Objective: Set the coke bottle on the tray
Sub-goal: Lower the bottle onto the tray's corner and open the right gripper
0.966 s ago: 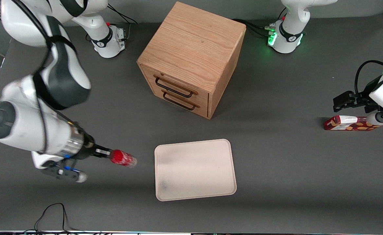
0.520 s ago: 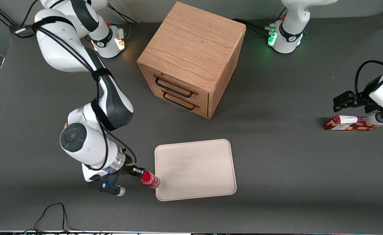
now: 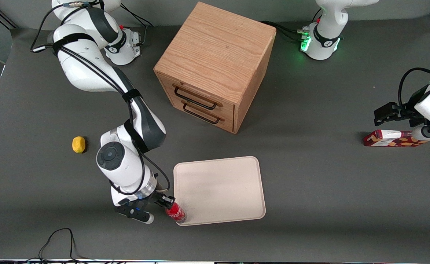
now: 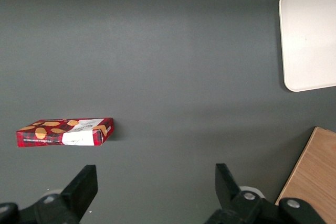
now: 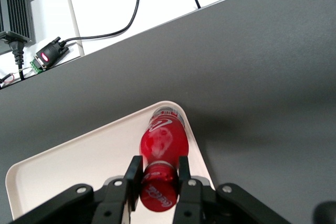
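Over the tray's corner nearest the front camera, gripper fingers clamped on the red cap end of the coke bottle, bottle tilted above the rim, lemon toward the working arm's end

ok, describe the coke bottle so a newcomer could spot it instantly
Start at the wooden drawer cabinet, then come toward the front camera to the tray. At the tray's near corner toward the working arm's end, the gripper holds the coke bottle. It's slim, red, white-scripted, unlike the flat red snack carton.
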You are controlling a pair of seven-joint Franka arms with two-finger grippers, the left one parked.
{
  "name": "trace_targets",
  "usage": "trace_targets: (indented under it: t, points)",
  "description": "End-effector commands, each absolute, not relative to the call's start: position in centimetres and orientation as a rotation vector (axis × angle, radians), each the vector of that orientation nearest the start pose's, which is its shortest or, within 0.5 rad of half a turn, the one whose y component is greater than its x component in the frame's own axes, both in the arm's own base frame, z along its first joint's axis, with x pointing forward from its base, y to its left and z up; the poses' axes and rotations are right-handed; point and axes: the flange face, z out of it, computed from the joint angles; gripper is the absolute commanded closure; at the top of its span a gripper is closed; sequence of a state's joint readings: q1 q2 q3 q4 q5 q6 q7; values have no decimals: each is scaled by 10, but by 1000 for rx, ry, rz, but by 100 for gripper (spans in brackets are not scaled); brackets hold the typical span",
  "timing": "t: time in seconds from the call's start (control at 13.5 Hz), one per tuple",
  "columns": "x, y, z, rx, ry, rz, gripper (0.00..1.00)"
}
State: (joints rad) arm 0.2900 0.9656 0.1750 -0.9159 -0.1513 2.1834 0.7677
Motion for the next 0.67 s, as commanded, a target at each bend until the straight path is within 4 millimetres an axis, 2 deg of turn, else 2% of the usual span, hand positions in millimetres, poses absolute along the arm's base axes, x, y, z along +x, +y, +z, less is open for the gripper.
trace_targets:
  t: [0.0, 0.3, 0.45, 0.59]
  points:
    - [755, 315, 347, -2887, 500, -443, 100]
    - [750, 328, 347, -2886, 478, -442, 100]
    - [750, 328, 346, -2857, 571, -428, 100]
    - [750, 328, 343, -2855, 580, -438, 100]
